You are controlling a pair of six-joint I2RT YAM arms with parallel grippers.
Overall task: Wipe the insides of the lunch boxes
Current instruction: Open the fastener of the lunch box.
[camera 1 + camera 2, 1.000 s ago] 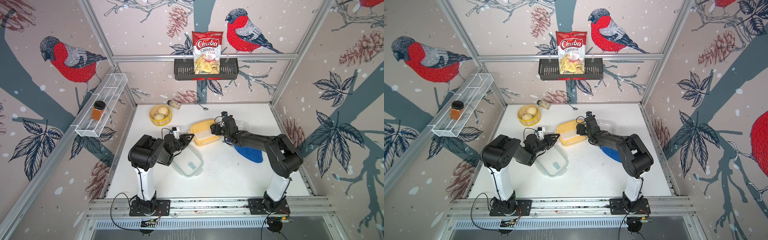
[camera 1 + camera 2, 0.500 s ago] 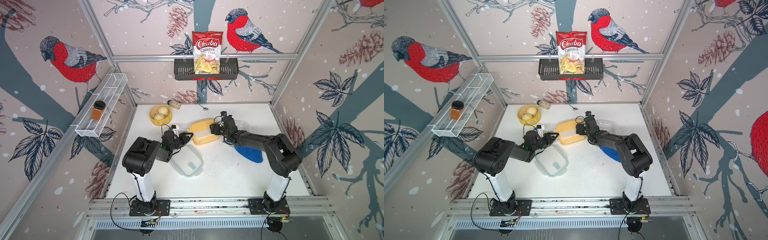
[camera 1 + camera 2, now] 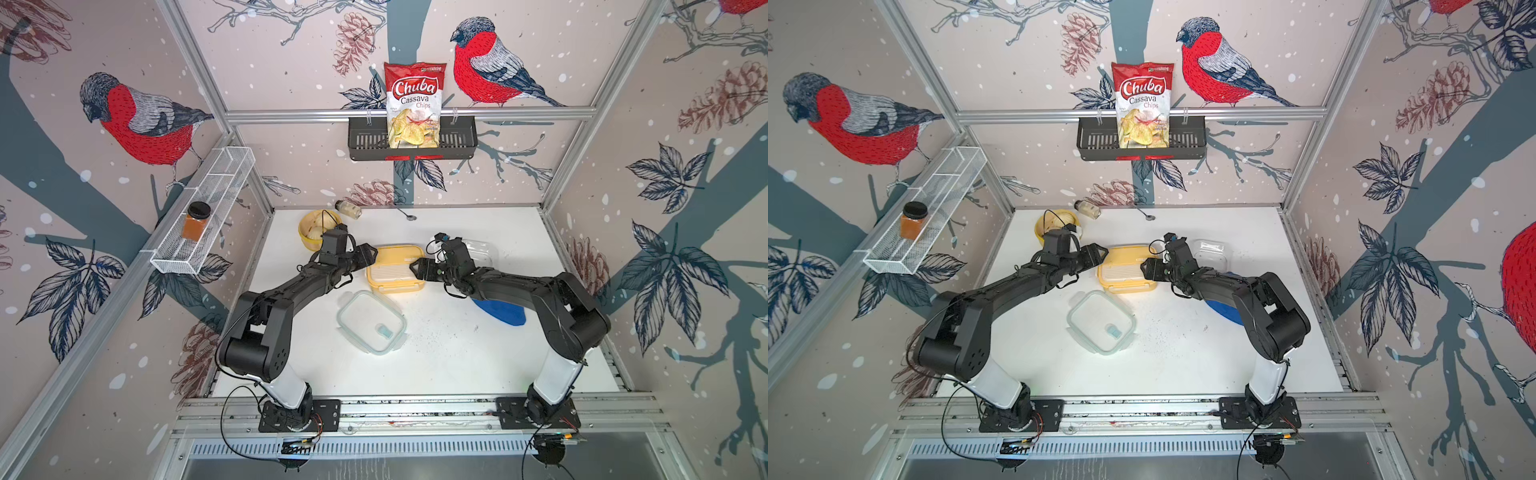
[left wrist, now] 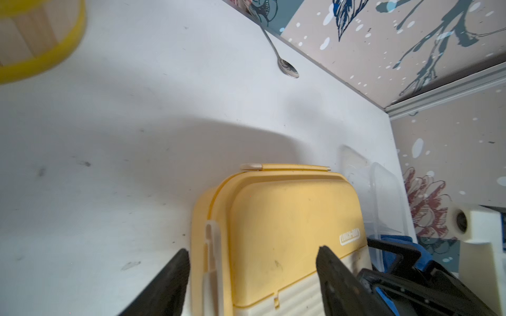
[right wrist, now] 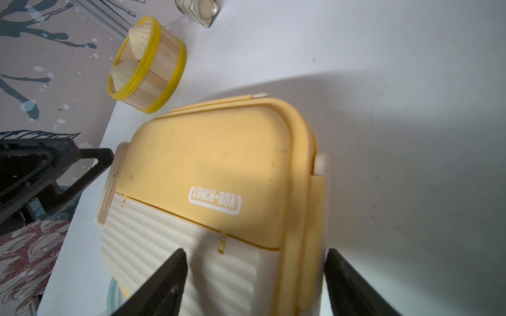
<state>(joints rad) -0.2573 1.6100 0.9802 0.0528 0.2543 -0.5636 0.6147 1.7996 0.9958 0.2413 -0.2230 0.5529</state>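
Across the yellow lunch box [image 3: 395, 272], left tool [image 3: 371, 254] faces right tool [image 3: 415, 266].

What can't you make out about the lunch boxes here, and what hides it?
Yellow lunch box interior: hidden in every view by its closed lid.
Blue cloth: partly under the right arm, both top views.
Clear lunch box: partly behind the right gripper, top views.
Steamer basket: blurred, cut by the left wrist view's edge.
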